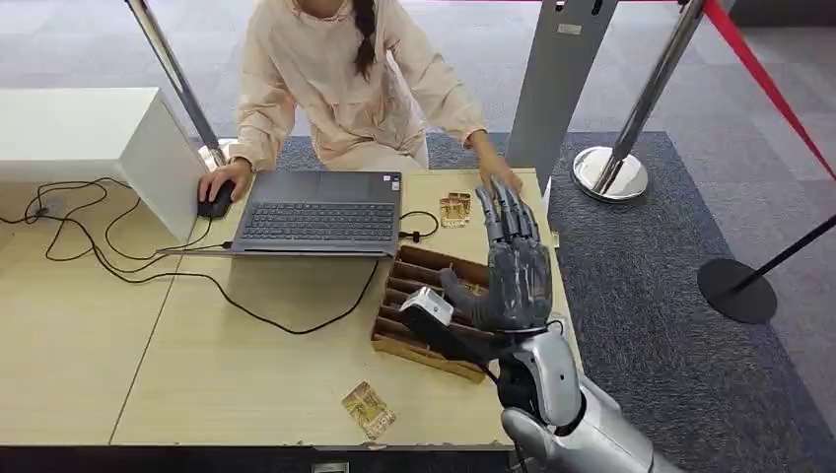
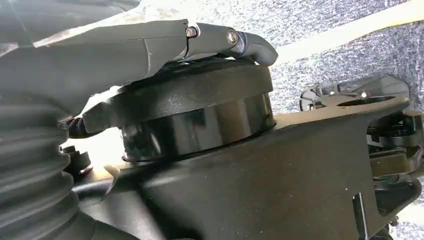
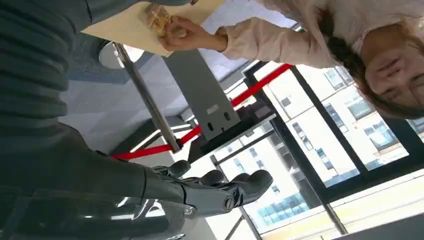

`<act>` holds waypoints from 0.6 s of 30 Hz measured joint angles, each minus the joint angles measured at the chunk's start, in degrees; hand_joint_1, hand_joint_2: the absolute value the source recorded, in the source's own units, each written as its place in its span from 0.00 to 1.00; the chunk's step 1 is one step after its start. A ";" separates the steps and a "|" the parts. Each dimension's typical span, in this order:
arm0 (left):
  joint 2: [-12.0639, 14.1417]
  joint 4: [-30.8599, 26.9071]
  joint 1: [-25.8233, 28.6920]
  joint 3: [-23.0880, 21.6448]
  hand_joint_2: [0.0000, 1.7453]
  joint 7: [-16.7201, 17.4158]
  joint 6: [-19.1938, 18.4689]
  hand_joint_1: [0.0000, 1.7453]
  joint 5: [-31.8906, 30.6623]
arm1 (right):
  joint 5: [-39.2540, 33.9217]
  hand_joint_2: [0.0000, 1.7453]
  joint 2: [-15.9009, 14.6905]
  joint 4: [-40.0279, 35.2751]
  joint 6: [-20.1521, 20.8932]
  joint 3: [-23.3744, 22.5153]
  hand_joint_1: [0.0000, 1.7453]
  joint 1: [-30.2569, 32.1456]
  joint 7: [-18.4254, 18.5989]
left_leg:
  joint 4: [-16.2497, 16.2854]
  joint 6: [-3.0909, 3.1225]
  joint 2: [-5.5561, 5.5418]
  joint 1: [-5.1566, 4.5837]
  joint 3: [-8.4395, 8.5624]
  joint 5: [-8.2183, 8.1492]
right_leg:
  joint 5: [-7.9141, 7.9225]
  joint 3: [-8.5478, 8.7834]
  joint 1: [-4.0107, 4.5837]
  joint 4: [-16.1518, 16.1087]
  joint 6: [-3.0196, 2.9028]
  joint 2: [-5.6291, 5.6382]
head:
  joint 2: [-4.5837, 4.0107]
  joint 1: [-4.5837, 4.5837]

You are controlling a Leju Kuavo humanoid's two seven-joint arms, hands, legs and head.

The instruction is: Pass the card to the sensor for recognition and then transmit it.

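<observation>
One robot hand, the right hand, is raised above the wooden slotted tray, its fingers straight and spread apart with nothing held in them. Just beyond those fingertips, a person's hand rests at the desk's far edge, beside two cards lying on the desk. Another card lies on the desk nearer than the hand, to its left, close to the front edge. A white-topped black camera is mounted on the right wrist, right beside the thumb. Farther left are a laptop and a mouse under the person's other hand. Whether the left hand is spread or closed cannot be told.
</observation>
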 joint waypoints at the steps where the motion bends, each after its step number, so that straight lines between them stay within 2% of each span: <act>1: 0.00 0.00 0.00 0.00 1.00 -0.07 0.02 0.00 0.09 | 0.40 1.00 -0.42 -1.23 0.31 -0.40 0.00 1.13 -0.33 | 0.00 0.00 0.00 0.00 0.00 0.00 | 0.00 0.00 0.00 0.00 0.00 0.00 | 0.00 0.02; 8: 0.00 0.04 0.07 0.00 1.00 -0.50 0.28 0.00 0.44 | 1.73 1.00 -1.60 -6.26 0.40 -1.25 0.00 6.09 -2.01 | -0.01 0.00 0.02 0.00 0.03 0.01 | 0.00 0.02 0.00 0.02 0.00 0.00 | 0.00 0.00; 18: 0.00 0.04 0.05 0.02 1.00 -0.37 0.26 0.00 0.83 | 1.03 1.00 -1.60 -7.37 0.13 -1.16 0.00 8.74 -3.65 | -0.01 0.00 0.02 0.00 0.02 0.01 | 0.00 0.02 0.00 0.02 0.00 0.00 | 0.00 0.02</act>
